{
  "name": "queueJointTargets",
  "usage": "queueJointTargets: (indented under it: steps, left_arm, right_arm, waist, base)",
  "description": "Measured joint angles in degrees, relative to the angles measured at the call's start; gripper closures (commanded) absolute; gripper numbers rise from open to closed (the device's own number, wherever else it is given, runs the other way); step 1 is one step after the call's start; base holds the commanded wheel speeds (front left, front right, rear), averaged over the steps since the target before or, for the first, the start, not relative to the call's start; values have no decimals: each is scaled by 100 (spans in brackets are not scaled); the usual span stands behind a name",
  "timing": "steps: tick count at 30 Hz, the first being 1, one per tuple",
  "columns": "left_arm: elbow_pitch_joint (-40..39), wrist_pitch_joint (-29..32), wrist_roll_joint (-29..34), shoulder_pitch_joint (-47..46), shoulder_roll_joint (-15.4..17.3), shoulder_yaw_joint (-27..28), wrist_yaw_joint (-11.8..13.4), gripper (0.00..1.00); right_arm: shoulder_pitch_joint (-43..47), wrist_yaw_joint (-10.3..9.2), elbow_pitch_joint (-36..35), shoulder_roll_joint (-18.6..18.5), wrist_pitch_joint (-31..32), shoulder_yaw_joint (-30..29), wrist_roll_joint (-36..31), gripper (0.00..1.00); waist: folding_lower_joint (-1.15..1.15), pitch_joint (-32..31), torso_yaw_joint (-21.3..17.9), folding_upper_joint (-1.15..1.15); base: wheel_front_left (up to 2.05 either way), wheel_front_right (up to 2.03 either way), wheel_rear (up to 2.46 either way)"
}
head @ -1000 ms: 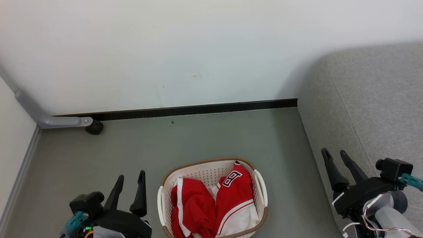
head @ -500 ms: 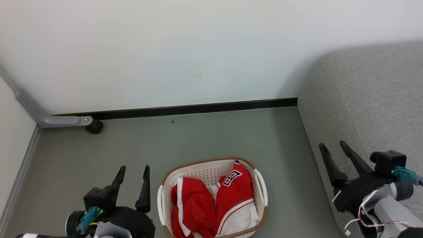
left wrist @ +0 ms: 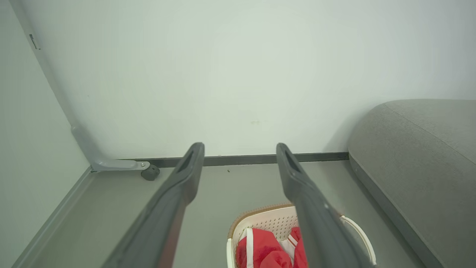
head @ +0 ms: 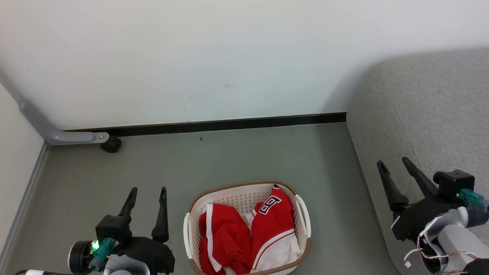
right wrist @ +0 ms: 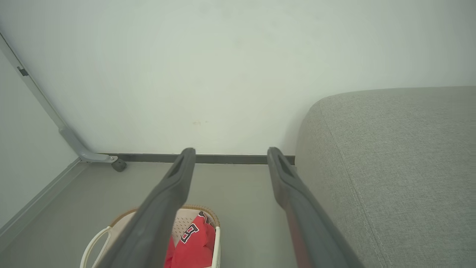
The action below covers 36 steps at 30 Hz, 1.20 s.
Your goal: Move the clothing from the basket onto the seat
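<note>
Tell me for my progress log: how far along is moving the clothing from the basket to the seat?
Done: nothing yet; both red pieces of clothing lie in the basket, none on the visible seat. In hand: nothing; the left gripper and right gripper stand open and empty on either side of the basket. Left: lifting both pieces onto the seat.

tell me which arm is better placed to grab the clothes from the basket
Probably left: the left gripper, open, sits close beside the basket of clothes; the right gripper, also open, hangs farther off by the seat.
</note>
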Motion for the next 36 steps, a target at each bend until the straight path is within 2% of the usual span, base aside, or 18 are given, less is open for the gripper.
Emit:
queueJointTargets:
  steps: [4, 17, 27, 36]
  left_arm:
    - [37, 0, 5, 0, -27, 164, 118, 0]
    - [-49, 0, 136, 13, -153, 178, 93, 0]
    - [-175, 0, 137, -19, -297, 114, 83, 0]
    - [-183, 0, 141, -371, -358, -180, 33, 0]
  right_arm:
    - [1, -83, 24, 3, 0, -107, -2, 0]
    - [23, -83, -245, -24, -1, -245, -170, 0]
    - [-123, -135, -744, -129, -3, -468, -363, 0]
    - [-554, -185, -1117, -238, -3, -669, -554, 0]
  waist:
    - [0, 12, 10, 0]
    - [0, 194, 39, 0]
    - [0, 806, 51, 0]
    - [1, 1506, 28, 0]
  base:
    - [0, 0, 0]
    - [0, 0, 0]
    - [0, 0, 0]
    - [0, 0, 0]
